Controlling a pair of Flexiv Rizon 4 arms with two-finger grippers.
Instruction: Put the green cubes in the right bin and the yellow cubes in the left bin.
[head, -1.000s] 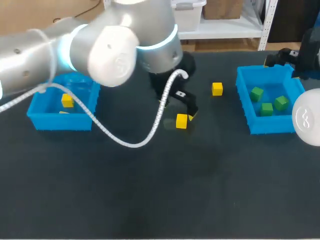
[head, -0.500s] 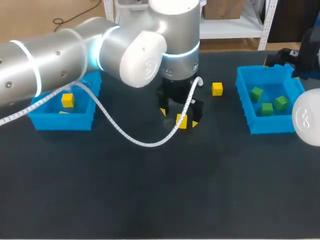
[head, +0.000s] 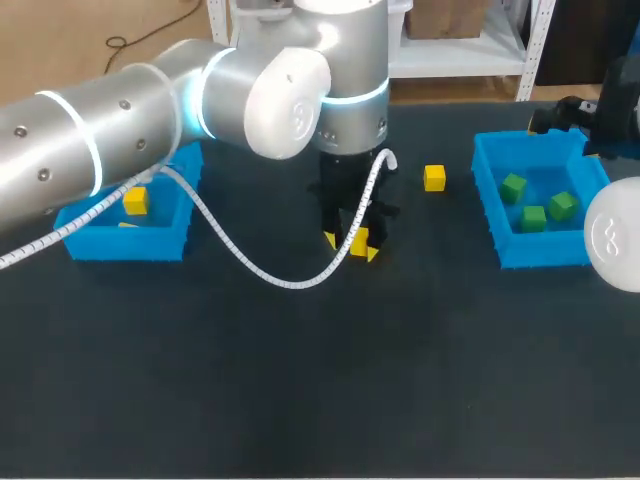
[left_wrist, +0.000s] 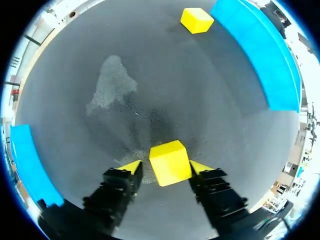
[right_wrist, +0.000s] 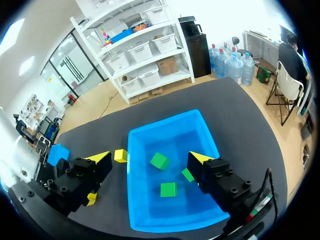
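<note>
A yellow cube lies on the dark table between the fingers of my left gripper, which stands upright over it. One fingertip touches the cube's side and a thin gap shows at the other, so it is open. A second yellow cube lies beside the right bin. Three green cubes lie in that bin. My right gripper hangs open high above it, holding nothing. The left bin holds a yellow cube.
My left arm crosses over the left bin, and its white cable droops down to the table in front of it. My right arm's white joint sits at the table's right edge, beside the right bin.
My left gripper swung over the middle yellow cube, came down around it, and its fingers have narrowed onto it. The right arm has stayed still.
</note>
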